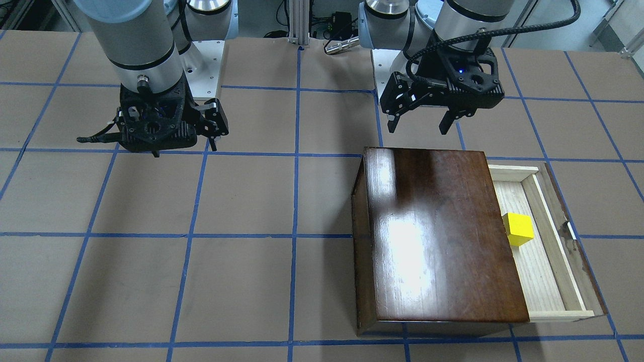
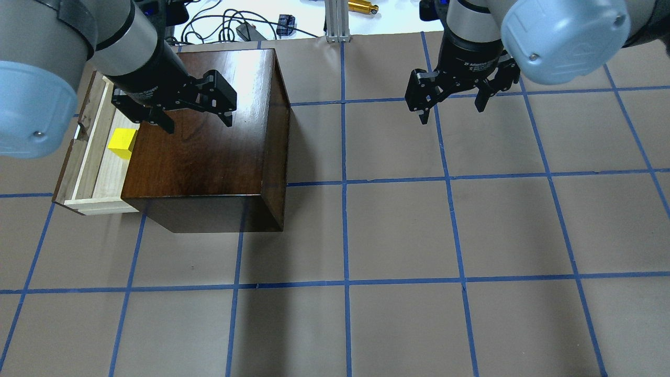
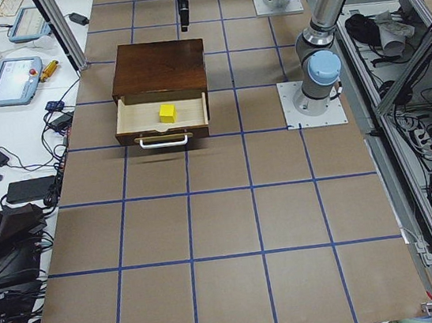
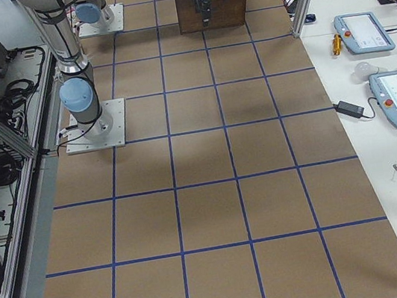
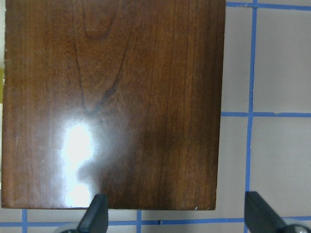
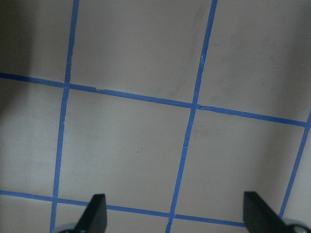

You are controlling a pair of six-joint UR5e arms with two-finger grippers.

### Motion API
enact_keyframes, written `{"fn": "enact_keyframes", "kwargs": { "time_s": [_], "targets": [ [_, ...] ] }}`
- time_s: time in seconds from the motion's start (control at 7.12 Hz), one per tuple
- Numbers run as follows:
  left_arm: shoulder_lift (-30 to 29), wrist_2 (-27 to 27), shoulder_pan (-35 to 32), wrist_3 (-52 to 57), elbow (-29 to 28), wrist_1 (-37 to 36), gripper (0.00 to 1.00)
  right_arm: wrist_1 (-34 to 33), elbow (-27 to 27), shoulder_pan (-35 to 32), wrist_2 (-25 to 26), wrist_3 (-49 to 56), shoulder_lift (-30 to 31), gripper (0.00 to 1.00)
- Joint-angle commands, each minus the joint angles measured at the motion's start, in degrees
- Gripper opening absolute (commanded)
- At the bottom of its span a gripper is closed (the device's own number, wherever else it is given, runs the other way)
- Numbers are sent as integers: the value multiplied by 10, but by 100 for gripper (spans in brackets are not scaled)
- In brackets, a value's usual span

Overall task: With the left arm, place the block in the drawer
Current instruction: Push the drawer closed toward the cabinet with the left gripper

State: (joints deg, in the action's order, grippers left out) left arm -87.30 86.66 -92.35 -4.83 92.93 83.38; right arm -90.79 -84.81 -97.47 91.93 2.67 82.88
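Note:
The yellow block (image 1: 518,229) lies inside the open drawer (image 1: 541,281), close to the dark-brown wooden box (image 1: 432,236). The overhead view shows the block (image 2: 122,143) in the pale tray (image 2: 97,162), which is pulled out to the box's (image 2: 209,157) left. My left gripper (image 2: 199,124) hangs open and empty above the box top, right of the block and apart from it. In the left wrist view its fingertips (image 5: 95,216) frame the box's near edge. My right gripper (image 2: 451,112) is open and empty over bare table, far from the box.
The drawer's white handle (image 3: 164,142) faces the table's left end. Brown table surface with blue tape grid (image 2: 398,230) lies all around. Robot base plates (image 3: 312,103) stand behind. Side benches hold tablets (image 4: 365,32) and cables.

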Motion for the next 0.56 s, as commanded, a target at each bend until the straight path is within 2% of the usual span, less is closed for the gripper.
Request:
{"fn": "enact_keyframes", "kwargs": {
  "time_s": [0.0,0.42],
  "targets": [
    [-2,18,-2,-2,-1,7,100,0,0,0,0,0,0,100],
    [-2,20,-3,2,-1,26,100,0,0,0,0,0,0,100]
  ]
}}
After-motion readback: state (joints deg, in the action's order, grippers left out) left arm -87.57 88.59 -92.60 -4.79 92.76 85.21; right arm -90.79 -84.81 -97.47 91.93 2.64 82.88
